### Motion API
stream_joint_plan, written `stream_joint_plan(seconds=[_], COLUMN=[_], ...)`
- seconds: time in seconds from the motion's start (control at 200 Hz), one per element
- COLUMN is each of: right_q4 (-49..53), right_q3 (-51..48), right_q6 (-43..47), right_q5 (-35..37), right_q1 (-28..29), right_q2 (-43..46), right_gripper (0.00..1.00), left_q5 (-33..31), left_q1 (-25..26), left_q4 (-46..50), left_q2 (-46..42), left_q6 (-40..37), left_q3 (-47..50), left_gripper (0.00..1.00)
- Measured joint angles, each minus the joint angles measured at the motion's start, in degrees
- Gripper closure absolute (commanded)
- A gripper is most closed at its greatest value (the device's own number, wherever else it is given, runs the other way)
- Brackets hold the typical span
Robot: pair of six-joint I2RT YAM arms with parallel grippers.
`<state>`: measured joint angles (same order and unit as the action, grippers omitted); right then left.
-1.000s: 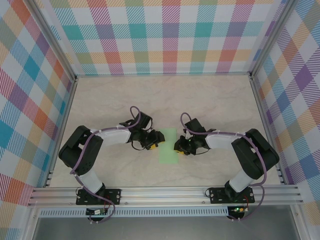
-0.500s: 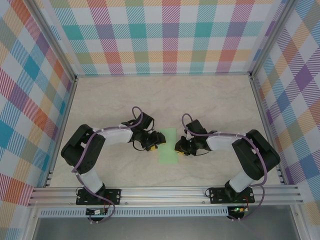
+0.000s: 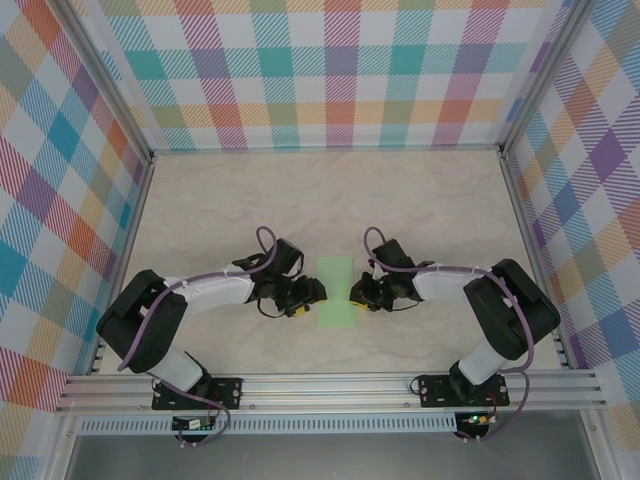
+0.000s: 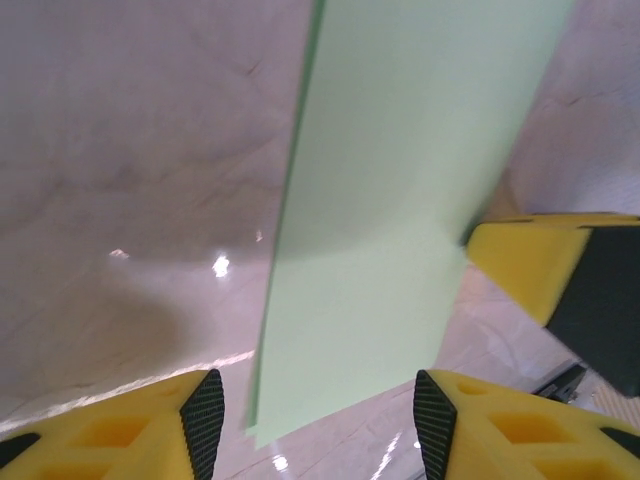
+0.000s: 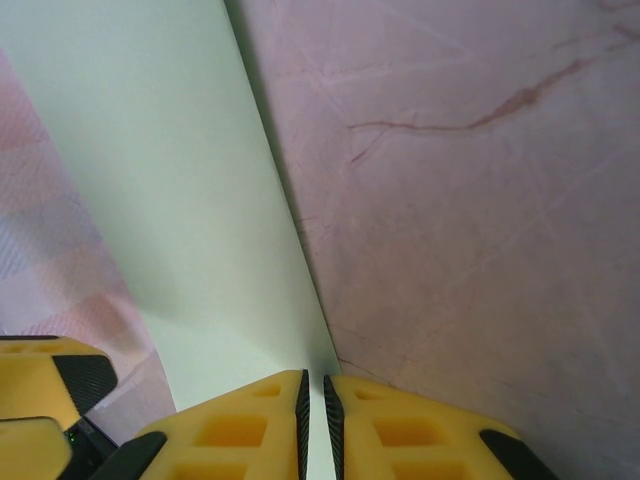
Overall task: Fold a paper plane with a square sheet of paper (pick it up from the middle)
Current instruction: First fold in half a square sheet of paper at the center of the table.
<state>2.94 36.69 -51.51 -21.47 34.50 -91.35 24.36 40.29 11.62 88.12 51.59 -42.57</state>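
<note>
Paper status: the square sheet of paper (image 3: pixel 336 292) lies in the middle of the table (image 3: pixel 420 200), between the two arms. From above it reads as a narrow upright strip, not a square, so my guess is it's already doubled over lengthwise. I can't make out the separate layers though. The right gripper (image 3: pixel 357 294) sits at the strip's right edge with its jaws nearly together. In its own wrist view the edge of the sheet runs straight into the thin slit between them, so I'd call that a pinch on the paper. The left gripper (image 3: pixel 309 296) is at the opposite long edge, jaws about half open, and its yellow fingers (image 4: pixel 200 410) straddle the near corner without closing on anything. The way I read it, the step in hand is getting a second hold so the strip can be lifted or creased. I'd bring the left side in low and square to the edge and close gently. The right pinch should stay firm, so the sheet doesn't swivel around that one point. Main risk is that thin paper buckles or skates on the glossy tabletop if the open jaws shove it sideways first. A slow approach is the way to go, and check the edges line up before pressing any crease.
</note>
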Motion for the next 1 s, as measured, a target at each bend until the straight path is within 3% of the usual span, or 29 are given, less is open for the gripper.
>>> stream_joint_plan(seconds=[0.5,1.0], right_q4=[-0.1,-0.1], right_q3=[0.0,0.0], right_q6=[-0.2,-0.2], right_q5=[-0.1,-0.3], right_q1=[0.0,-0.2], right_q2=[-0.3,-0.4], right_gripper=[0.83,0.83], left_q5=[0.2,0.3], left_q1=[2.6,3.1], left_q4=[-7.3,-7.7], left_q2=[-0.6,1.2], left_q6=[4.0,4.4], left_q3=[3.8,3.9], left_gripper=[0.51,0.53])
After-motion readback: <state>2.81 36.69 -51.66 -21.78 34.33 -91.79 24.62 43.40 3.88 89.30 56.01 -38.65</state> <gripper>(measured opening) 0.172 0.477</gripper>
